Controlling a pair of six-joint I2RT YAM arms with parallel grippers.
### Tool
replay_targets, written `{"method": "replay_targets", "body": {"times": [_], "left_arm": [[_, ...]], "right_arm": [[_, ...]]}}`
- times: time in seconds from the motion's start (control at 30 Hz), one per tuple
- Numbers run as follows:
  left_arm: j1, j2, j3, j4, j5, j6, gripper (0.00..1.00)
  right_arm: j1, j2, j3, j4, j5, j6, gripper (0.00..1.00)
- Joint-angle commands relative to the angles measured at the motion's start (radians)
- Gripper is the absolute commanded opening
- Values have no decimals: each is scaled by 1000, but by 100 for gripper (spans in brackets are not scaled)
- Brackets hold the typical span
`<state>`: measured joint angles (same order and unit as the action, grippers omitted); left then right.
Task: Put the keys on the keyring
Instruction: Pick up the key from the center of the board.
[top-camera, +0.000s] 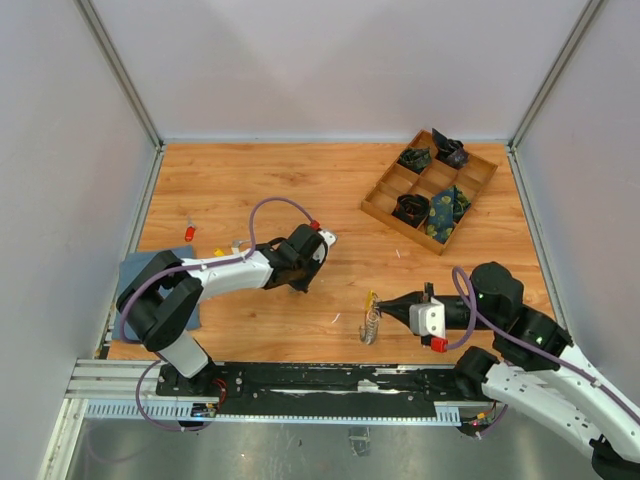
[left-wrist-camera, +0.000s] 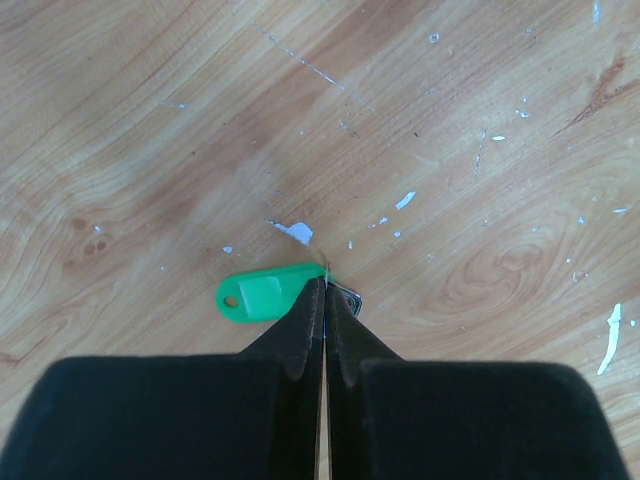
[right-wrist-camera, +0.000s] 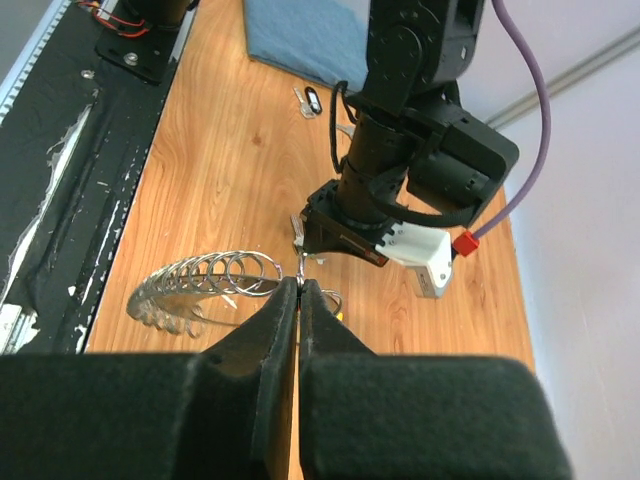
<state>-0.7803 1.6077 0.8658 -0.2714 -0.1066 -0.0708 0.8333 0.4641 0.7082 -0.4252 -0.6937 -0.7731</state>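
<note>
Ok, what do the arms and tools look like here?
The left arm and right arm both mix white links with black joints. A purple cable runs along each to a red plug by a white wrist camera block. The left tool and right tool each have two black, wedge-shaped fingers.

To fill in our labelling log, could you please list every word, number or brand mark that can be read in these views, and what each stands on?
No text can be read in any view.
On the green key tag: the label window is blank.
On the white wrist housing: no print shows.
</note>
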Motion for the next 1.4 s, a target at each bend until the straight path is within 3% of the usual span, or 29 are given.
{"method": "replay_targets", "body": {"times": [0.0, 0.37, 0.63, 0.83, 1.07, 1.17, 1.37], "left_arm": [[6, -52, 9, 31, -26, 7, 0], [-5, -157, -24, 73, 113, 34, 1], [-91, -354, -21, 132, 124, 81, 0], [-152, -542, -74, 228, 79, 127, 1], [-201, -708, -100, 280, 68, 180, 1], [-222, -733, -91, 279, 90, 194, 0], [-287, -751, -72, 260, 125, 232, 0]], "right_arm": [[10, 44, 99, -19, 86, 123, 1], [11, 92, 171, -61, 132, 202, 3], [10, 180, 259, -159, 80, 369, 0], [9, 218, 278, -127, 73, 462, 1], [-68, 356, 314, -104, -206, 476, 1], [-134, 383, 290, 7, -359, 560, 1], [-226, 398, 254, 163, -511, 694, 1]]}}
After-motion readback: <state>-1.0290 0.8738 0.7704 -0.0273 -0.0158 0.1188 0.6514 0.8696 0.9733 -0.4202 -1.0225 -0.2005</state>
